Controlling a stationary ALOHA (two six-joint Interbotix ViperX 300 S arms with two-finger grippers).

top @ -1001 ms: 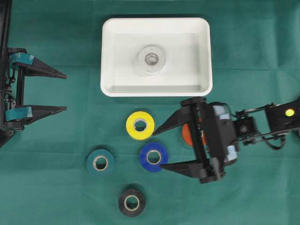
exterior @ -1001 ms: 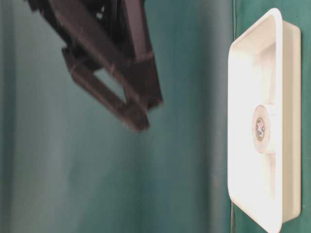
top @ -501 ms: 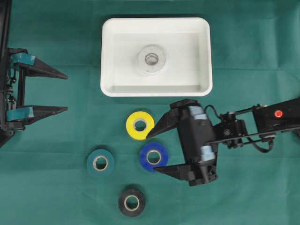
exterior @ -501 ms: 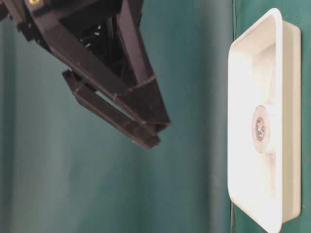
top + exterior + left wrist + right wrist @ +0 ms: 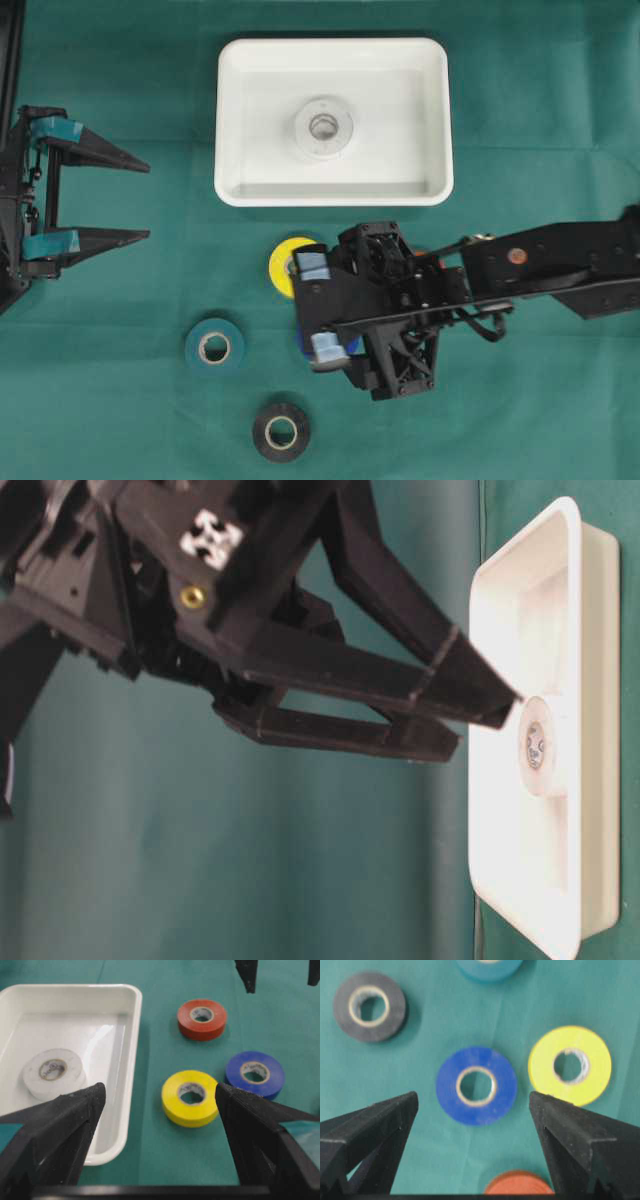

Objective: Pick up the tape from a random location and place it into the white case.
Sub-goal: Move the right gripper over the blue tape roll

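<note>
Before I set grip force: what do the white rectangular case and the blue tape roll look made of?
The white rectangular case looks like glossy moulded plastic: soft highlights on its floor, rounded rim. The blue tape roll looks like smooth, slightly shiny vinyl tape on a pale core, probably cardboard, though the blur leaves that open.

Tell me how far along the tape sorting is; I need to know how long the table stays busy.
Done: one white roll lies in the white case. In hand: nothing is held yet; the right tool hangs open above the blue roll. Left: blue, yellow, orange, teal and black rolls lie on the cloth. The left tool is open, off to the side.
</note>
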